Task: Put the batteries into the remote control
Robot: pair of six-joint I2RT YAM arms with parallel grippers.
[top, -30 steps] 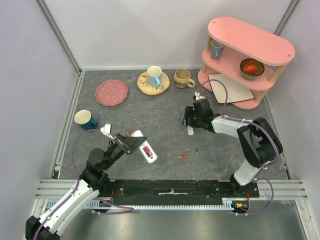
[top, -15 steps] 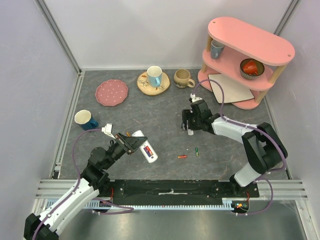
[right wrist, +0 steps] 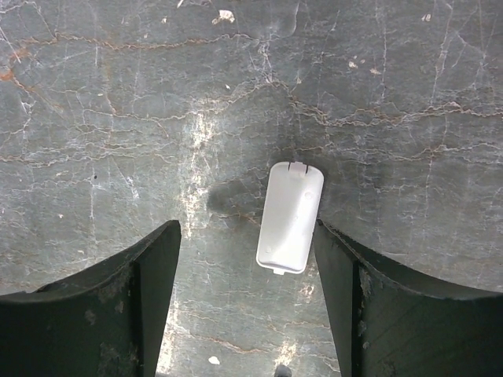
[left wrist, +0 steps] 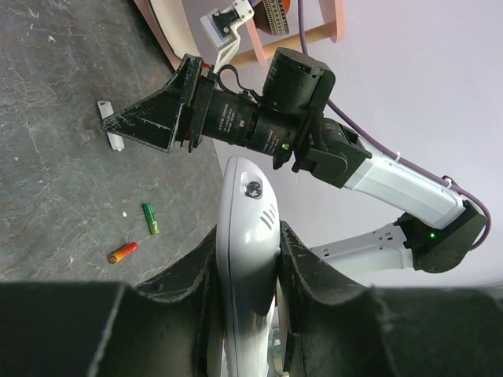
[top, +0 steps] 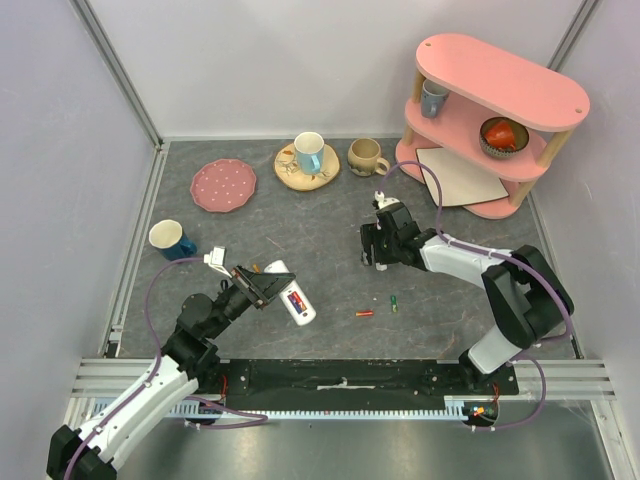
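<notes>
**Left hand** (top: 268, 284): closed on the remote control (top: 295, 300). In the left wrist view, both fingers (left wrist: 189, 290) clamp the long sides of the white handset. Its rounded end projects past them toward 12 o'clock.

**Location, top view:** the 7 o'clock sector of the bench (top: 300, 215). The remote control extends from the hand toward 4 o'clock. Red and blue-purple colour shows on its upward face. Whether this is a seated battery cannot be told.

**Batteries:** two lie loose on the bench, at 6 o'clock of its centre.
- The red-orange battery (top: 365, 313) and the green battery (top: 394, 303) are near each other and not touching.
- The green battery lies at 2 o'clock of the red-orange battery.
- Both lie at 3 o'clock of the remote control, well apart from it.

**Right hand** (top: 370, 250): open, gripping nothing. It sits low over the bench centre, at 12 o'clock of the two batteries.

**Right wrist view:** a white cover plate (right wrist: 289, 218) lies flat on the bench between the spread fingers. It lies just beside the finger at 3 o'clock; contact there cannot be told
</notes>
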